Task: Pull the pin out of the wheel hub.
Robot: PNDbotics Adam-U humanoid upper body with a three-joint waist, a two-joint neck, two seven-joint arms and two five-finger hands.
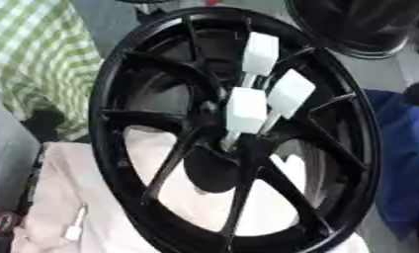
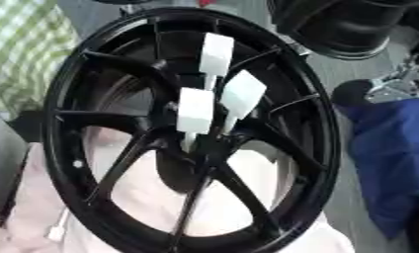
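My hands are out of sight, so their state I cannot tell, while the wheel hub (image 1: 239,133) stands tilted on the pale cloth (image 1: 57,192), three white-capped pins (image 1: 247,109) jutting from its centre, easy to reach.

Wheel hub (image 1: 118,123): showing glossy black on rim and spokes. Three pins (image 1: 246,109): showing white block heads on pale silvery shanks. Loose pin (image 1: 74,225): showing white. Cloth (image 1: 83,173) beneath: showing cream. Checked fabric (image 1: 36,54): showing a green-and-white check. Blue fabric (image 1: 407,148): showing solid blue. Second wheel (image 2: 351,27): showing black.
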